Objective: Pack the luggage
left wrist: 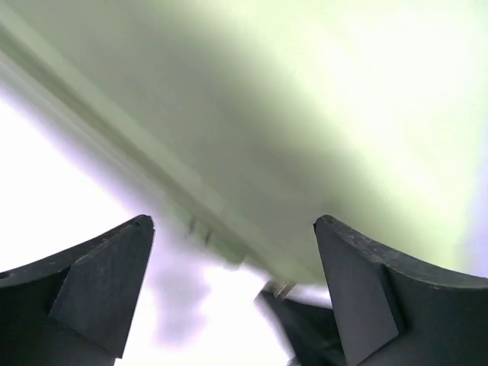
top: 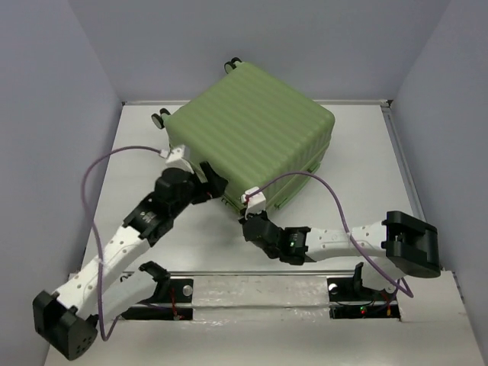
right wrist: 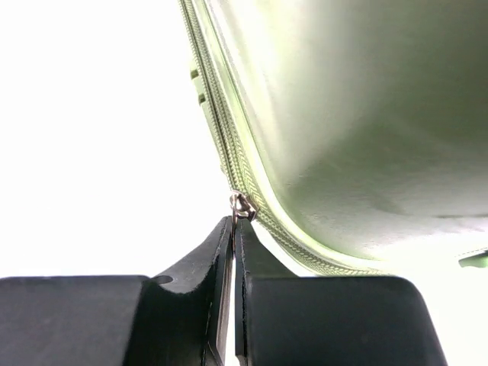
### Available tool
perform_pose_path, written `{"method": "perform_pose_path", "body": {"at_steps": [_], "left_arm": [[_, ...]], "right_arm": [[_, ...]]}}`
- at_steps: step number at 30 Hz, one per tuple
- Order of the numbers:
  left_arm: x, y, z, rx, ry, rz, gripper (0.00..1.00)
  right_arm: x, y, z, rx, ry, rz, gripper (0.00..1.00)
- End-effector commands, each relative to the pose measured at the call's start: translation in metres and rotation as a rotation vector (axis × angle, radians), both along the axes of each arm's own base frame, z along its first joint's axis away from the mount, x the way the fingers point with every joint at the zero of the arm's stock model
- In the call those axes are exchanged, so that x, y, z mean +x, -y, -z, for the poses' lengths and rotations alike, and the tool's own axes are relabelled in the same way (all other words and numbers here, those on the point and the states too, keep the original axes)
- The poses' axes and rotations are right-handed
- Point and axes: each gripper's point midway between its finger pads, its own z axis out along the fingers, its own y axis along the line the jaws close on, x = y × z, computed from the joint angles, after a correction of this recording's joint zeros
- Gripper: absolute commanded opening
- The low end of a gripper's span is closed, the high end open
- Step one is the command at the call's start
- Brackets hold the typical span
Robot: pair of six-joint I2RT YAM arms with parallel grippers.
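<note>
The luggage (top: 255, 130), a large light-green ribbed suitcase, lies closed on the white table (top: 366, 175), its wheels (top: 160, 118) at the far left. My left gripper (top: 212, 180) is open at the suitcase's near-left edge, the green shell (left wrist: 305, 99) blurred just ahead of its spread fingers (left wrist: 99, 282) and nothing between them. My right gripper (top: 248, 221) sits at the suitcase's near corner. In the right wrist view it (right wrist: 236, 225) is shut on the metal zipper pull (right wrist: 242, 206), which hangs from the green zipper track (right wrist: 221, 137) running round the shell.
Grey walls close in the table on the left, back and right. Purple cables (top: 95, 198) loop over both arms. A second wheel (top: 232, 63) sticks out at the suitcase's far corner. The arm bases' rail (top: 252, 293) runs along the near edge.
</note>
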Motion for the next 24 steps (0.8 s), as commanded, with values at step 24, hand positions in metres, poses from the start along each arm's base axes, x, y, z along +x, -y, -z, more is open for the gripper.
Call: {"method": "perform_pose_path", "body": {"at_steps": [24], "left_arm": [[0.233, -0.165, -0.117, -0.229, 0.180, -0.360, 0.99]], "right_arm": [[-0.034, -0.044, -0.014, 0.231, -0.085, -0.188, 0.07]]}}
